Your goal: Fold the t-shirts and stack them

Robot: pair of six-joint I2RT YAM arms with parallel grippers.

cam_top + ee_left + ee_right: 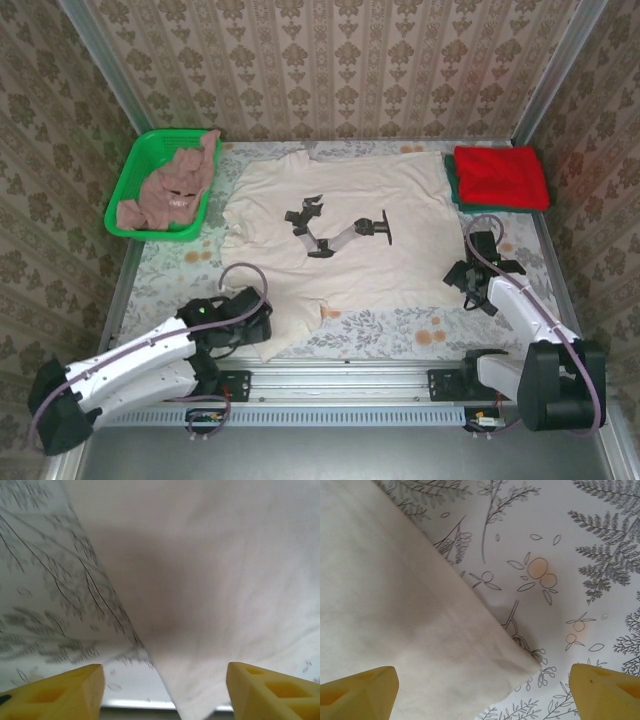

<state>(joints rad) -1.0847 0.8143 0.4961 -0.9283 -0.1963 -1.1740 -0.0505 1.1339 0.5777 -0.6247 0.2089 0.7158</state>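
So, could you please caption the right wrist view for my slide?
Open right gripper above the cream t-shirt corner.

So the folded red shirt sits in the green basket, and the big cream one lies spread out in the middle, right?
Not quite: the folded red shirt lies at the back right corner of the table, on a dark green shirt, not in the green basket. The top view shows it. The big cream shirt does lie spread out in the middle.
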